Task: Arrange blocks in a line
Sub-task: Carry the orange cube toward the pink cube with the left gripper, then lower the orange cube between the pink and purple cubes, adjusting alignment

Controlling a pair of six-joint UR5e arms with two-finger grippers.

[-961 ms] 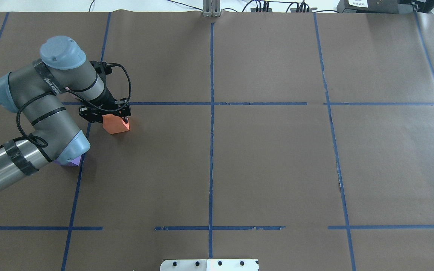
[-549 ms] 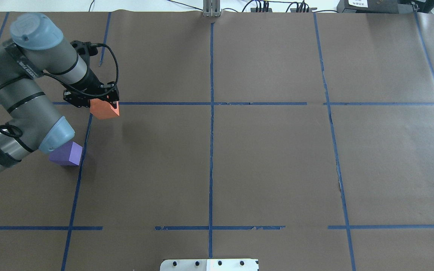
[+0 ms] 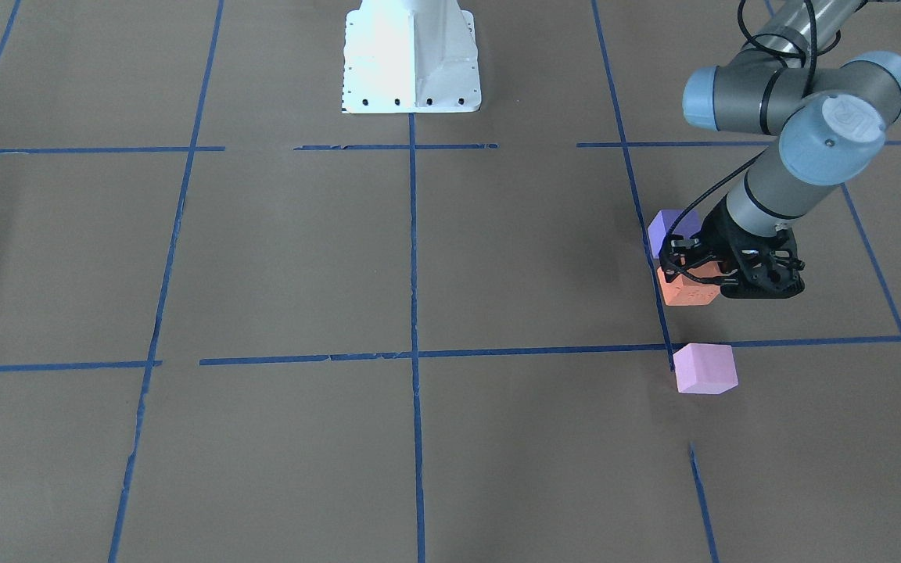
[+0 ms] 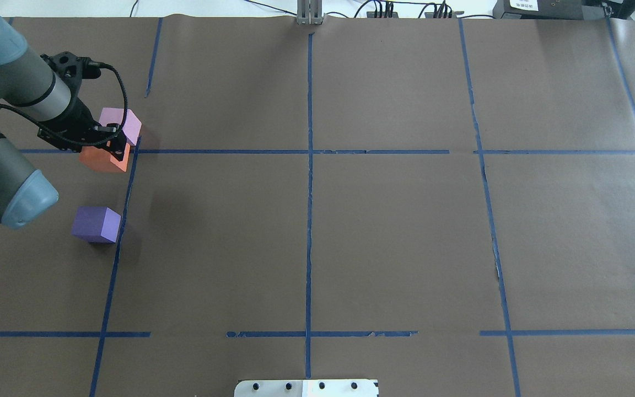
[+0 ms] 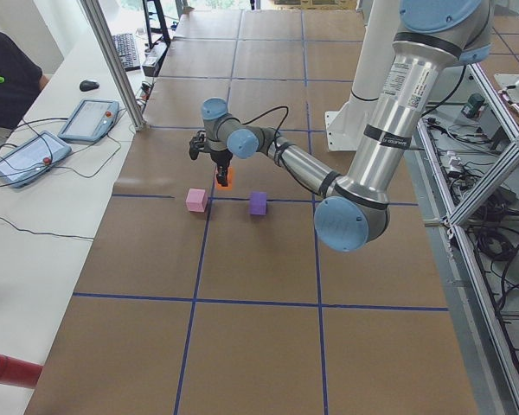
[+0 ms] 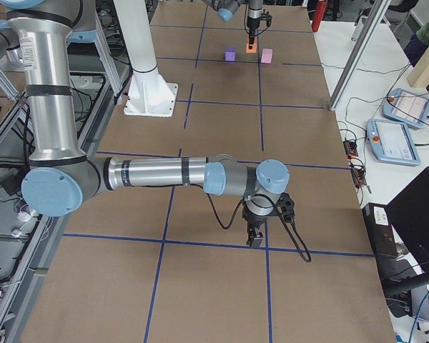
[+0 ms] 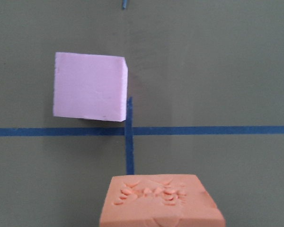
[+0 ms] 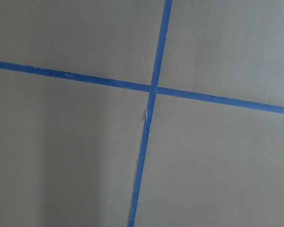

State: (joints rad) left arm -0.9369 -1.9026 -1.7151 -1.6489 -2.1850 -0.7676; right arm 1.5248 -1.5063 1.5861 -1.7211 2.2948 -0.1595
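Observation:
My left gripper (image 4: pixel 111 148) is shut on the orange block (image 4: pixel 101 160) and holds it low over the brown table, at the far left. The block does not touch the table. The pale pink block (image 4: pixel 124 124) lies just beyond it at a tape crossing. The dark purple block (image 4: pixel 96 224) lies nearer the robot. In the front view the orange block (image 3: pixel 685 291) sits between the purple block (image 3: pixel 665 230) and the pink block (image 3: pixel 705 369). The left wrist view shows orange (image 7: pixel 161 202) below pink (image 7: pixel 89 92). My right gripper (image 6: pixel 256 236) hovers near a tape crossing far from the blocks; I cannot tell if it is open.
Blue tape lines (image 4: pixel 309 165) divide the brown table into squares. The white robot base (image 3: pixel 411 70) stands at the near middle edge. A metal post (image 4: pixel 309 14) stands at the far edge. Tablets (image 5: pixel 86 121) lie on the side bench.
My left gripper has carried the orange block leftward across the blue line, to a spot beside the pink block. The arm no longer covers the purple and pink blocks.

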